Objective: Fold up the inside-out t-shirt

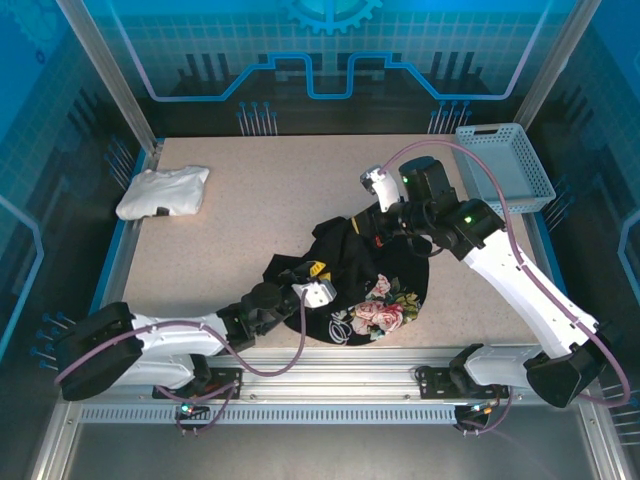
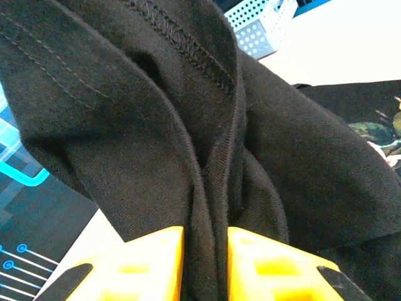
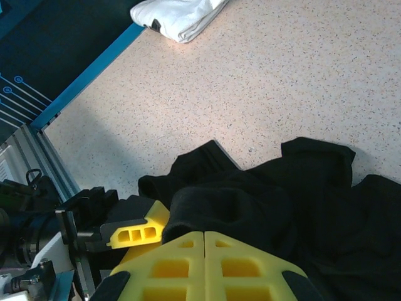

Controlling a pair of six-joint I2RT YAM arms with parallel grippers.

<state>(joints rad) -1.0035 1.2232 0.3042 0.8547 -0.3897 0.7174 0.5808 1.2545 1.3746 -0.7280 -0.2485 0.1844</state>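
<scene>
The inside-out t-shirt (image 1: 385, 275) lies bunched in the middle of the table, black, with its pink-and-white floral print (image 1: 385, 312) facing up near the front. My left gripper (image 1: 318, 272) is at its left edge. In the left wrist view the left gripper (image 2: 205, 237) is closing on a thick fold of black cloth (image 2: 207, 157) that rises between the yellow fingers (image 2: 156, 257). My right gripper (image 1: 372, 225) is at the shirt's far edge. In the right wrist view the right gripper (image 3: 205, 235) has its jaws pressed together, with a raised hump of the shirt (image 3: 232, 204) at the tips.
A smaller white folded garment (image 1: 163, 192) lies at the table's far left. A light blue perforated basket (image 1: 505, 165) stands at the far right. Bare speckled tabletop (image 1: 280, 190) stretches between them. The left gripper's finger (image 3: 135, 233) shows close beside the right gripper's fingers.
</scene>
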